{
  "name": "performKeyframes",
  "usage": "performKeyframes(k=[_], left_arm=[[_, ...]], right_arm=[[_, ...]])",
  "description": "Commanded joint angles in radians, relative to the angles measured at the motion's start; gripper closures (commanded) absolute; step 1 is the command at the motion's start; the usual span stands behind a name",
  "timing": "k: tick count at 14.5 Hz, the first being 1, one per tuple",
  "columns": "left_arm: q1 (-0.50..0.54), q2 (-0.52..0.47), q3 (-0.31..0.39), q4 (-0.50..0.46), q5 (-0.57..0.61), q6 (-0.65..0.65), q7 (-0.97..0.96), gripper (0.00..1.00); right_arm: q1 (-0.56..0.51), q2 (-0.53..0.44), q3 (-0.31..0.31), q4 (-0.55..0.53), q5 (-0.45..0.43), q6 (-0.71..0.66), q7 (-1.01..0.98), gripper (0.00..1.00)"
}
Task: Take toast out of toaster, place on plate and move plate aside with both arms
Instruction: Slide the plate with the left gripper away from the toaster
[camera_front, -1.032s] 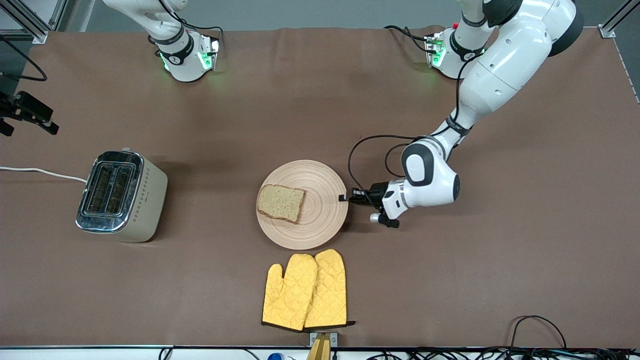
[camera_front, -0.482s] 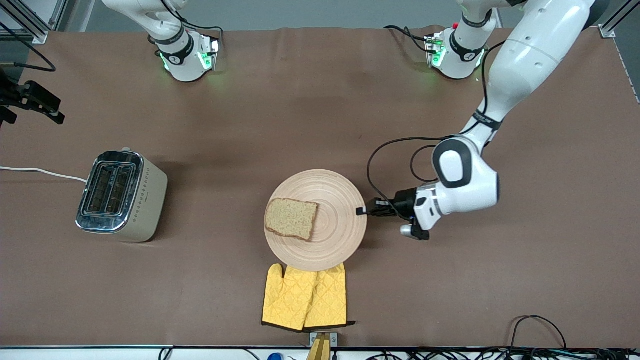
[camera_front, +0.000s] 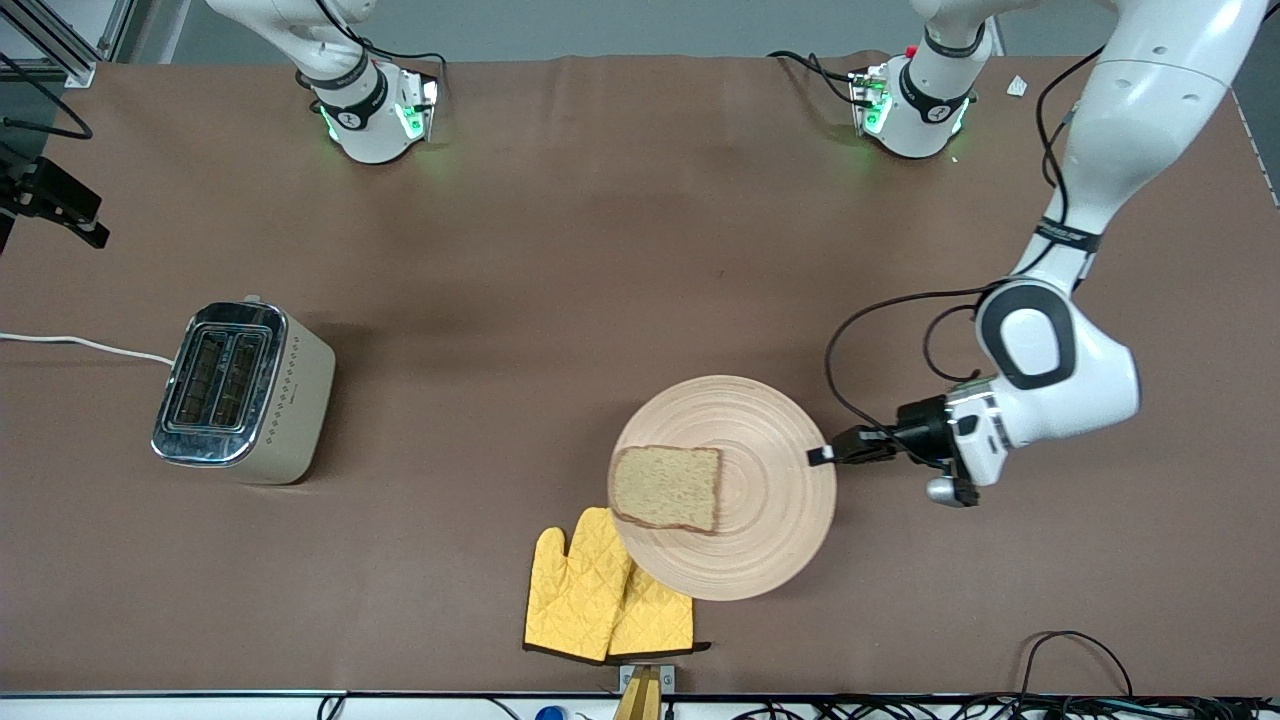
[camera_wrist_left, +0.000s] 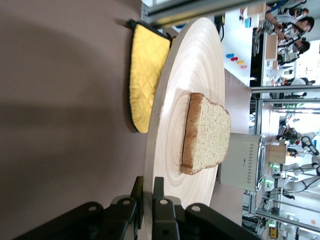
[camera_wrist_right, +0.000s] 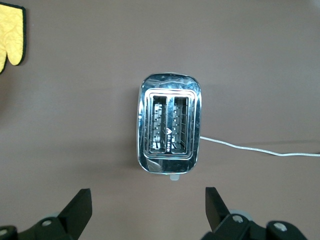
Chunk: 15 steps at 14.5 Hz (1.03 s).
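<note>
The round beige wooden plate (camera_front: 770, 520) carries the brown toast (camera_front: 667, 488) on the part toward the right arm's end. My left gripper (camera_front: 822, 456) is shut on the plate's rim at the left arm's end and holds it over the thumb end of the yellow mitts. The left wrist view shows the two fingers (camera_wrist_left: 160, 186) pinching the rim of the plate (camera_wrist_left: 195, 65), with the toast (camera_wrist_left: 207, 132) lying flat on it. My right gripper (camera_wrist_right: 147, 197) is open and empty, high over the toaster (camera_wrist_right: 169, 131).
The silver and cream toaster (camera_front: 240, 393) stands toward the right arm's end, its white cord running off the table. Two yellow quilted oven mitts (camera_front: 590, 600) lie near the front edge, partly under the plate. Black cables trail from the left wrist.
My left gripper has carried the plate and toast toward the left arm's end and nearer the front camera, so it now overlaps the mitts. The right arm has barely moved.
</note>
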Motion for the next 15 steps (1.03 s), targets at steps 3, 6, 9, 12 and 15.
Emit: performKeyframes(k=[3, 6, 9, 12, 15], left_arm=[[0.133, -0.019, -0.008, 0.006, 0.061, -0.111, -0.003, 1.0], [0.233, 0.021, -0.008, 0.007, 0.162, -0.131, 0.026, 1.0], [0.308, 0.081, -0.008, 0.006, 0.185, -0.15, 0.115, 1.0], [0.383, 0.13, -0.004, 0.015, 0.187, -0.15, 0.204, 1.0], [0.421, 0.128, 0.002, 0.015, 0.222, -0.162, 0.204, 1.0]], right_arm=[[-0.016, 0.023, 0.025, 0.019, -0.001, 0.006, 0.022, 0.0], [-0.031, 0.032, 0.021, 0.019, 0.059, 0.013, 0.03, 0.0], [-0.037, 0.034, 0.019, 0.019, 0.066, 0.013, 0.03, 0.0], [-0.039, 0.036, 0.019, 0.019, 0.066, 0.013, 0.03, 0.0], [-0.039, 0.04, 0.019, 0.019, 0.066, 0.015, 0.03, 0.0]])
